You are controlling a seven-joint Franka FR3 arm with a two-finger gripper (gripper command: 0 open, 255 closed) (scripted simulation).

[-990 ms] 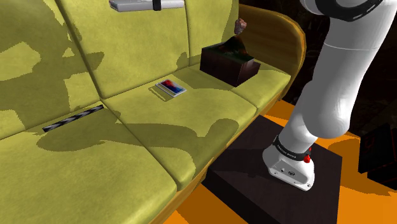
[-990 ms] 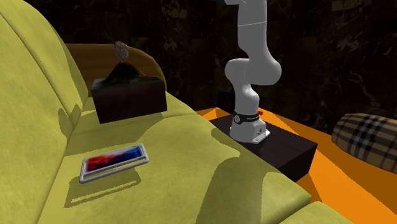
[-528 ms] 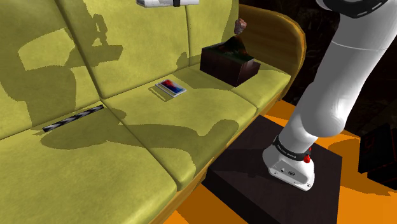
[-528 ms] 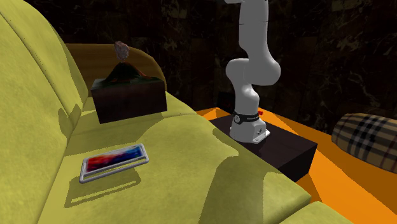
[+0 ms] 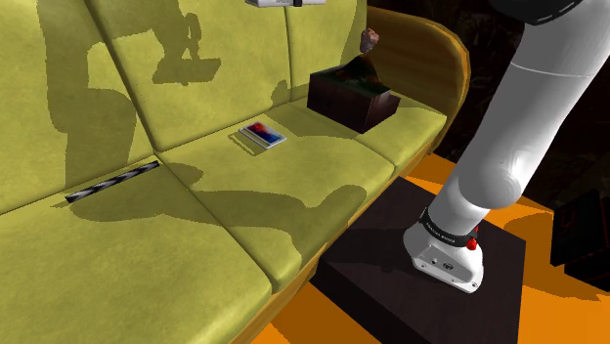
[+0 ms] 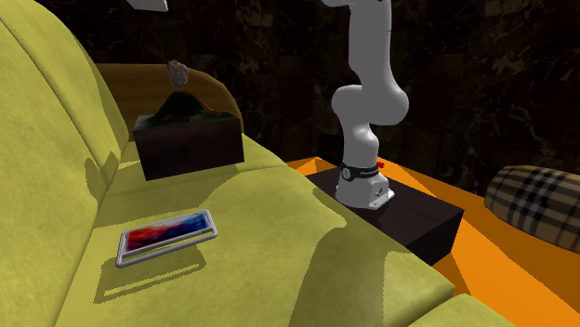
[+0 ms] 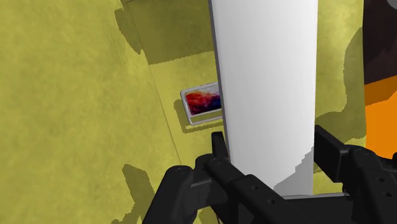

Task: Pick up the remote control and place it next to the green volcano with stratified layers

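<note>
White remote control [image 7: 267, 95] aloft above the yellow sofa [image 5: 196, 254], pinched between the black fingers [image 7: 332, 154].
The slab runs lengthwise past the fingertips, high over the seat. A good carry would travel level to the sofa's armrest end, then lower onto bare cushion just beside the boxed green volcano [image 6: 189, 105] without nudging it.

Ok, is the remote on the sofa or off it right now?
Off it, held: in the wrist view the gripper clasps the white remote on both sides, above the yellow sofa.
</note>
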